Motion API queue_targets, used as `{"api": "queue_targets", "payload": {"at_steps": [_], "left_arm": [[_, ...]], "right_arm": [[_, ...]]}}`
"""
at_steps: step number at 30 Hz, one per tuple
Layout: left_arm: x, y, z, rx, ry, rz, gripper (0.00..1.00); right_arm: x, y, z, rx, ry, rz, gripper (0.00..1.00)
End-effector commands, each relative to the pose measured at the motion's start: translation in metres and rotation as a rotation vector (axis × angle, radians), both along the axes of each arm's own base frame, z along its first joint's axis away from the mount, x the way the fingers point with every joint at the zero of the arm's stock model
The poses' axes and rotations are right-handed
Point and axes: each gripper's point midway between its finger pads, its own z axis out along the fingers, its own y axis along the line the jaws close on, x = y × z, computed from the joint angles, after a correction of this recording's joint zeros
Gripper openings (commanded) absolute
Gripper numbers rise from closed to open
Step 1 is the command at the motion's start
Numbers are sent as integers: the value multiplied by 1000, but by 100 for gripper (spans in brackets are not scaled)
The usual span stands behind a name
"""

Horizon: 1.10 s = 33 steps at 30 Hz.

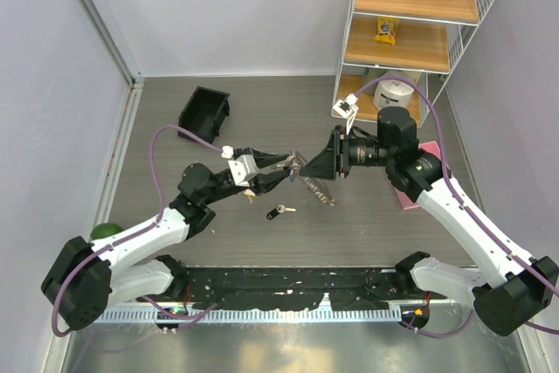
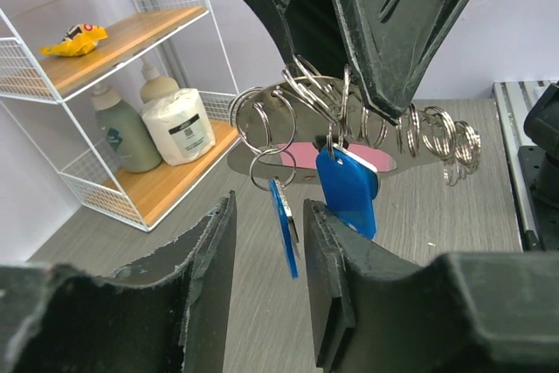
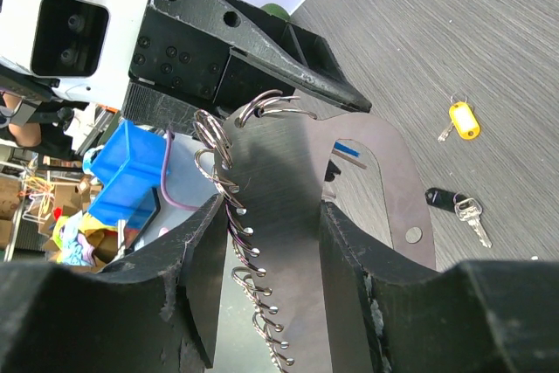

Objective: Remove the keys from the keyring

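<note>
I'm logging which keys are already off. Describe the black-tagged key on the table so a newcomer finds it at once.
On the grey table, look beneath the keyring that the right claw grips at mid-table. Two loose keys lie there, toward the arm bases; the black-tagged key is the one with a dark head, unlike the yellow-tagged key beside it.

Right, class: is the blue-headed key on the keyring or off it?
On. In the left wrist view the blue key hangs from a ring on the keyring, which the right claw grips.
</note>
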Motion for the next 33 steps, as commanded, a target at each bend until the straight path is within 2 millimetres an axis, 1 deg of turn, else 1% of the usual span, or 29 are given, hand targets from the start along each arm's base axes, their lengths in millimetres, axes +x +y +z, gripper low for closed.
{"api": "queue_targets", "payload": {"at_steps": [1,6,7,9,12,14,17,20,23,26,27,28,29,31,32,33], "left_arm": [[6,1,27,-46,-70,40,39],[6,0,30,-54,-67,40,34],[5,0,32,-57,-71,35,32],[4,0,33,-60,-74,35,22],[4,4,31,-46,-72,54,0],[7,10,28,-31,-62,92,0],[6,18,23,-5,-60,123,0],[4,26,22,13,-62,155,0],[6,35,16,42,-56,197,0],[6,38,10,76,-57,218,0],[6,37,7,84,-52,219,0],[6,36,7,91,-48,217,0],[5,35,7,96,-43,213,0],[1,32,10,104,-28,201,0],[-1,31,13,105,-21,192,0],[-4,30,14,111,-7,189,0]], "right_arm": [[-3,1,20,50,-57,22,30],[-3,1,19,52,-58,25,31],[-3,1,18,51,-54,25,31],[-4,1,18,51,-56,24,30],[-2,-1,16,43,-62,2,31],[-2,-3,14,35,-66,-14,30],[3,-6,6,12,-66,-47,30],[8,-11,-8,-24,-66,-86,30],[13,-15,-25,-59,-62,-128,30],[15,-18,-44,-90,-46,-148,30],[16,-18,-46,-89,-46,-149,31],[16,-17,-52,-96,-36,-150,31],[18,-17,-53,-98,-42,-153,32],[22,-20,-60,-119,-44,-175,37],[25,-22,-63,-133,-50,-193,43],[26,-23,-67,-142,-52,-203,45]]}}
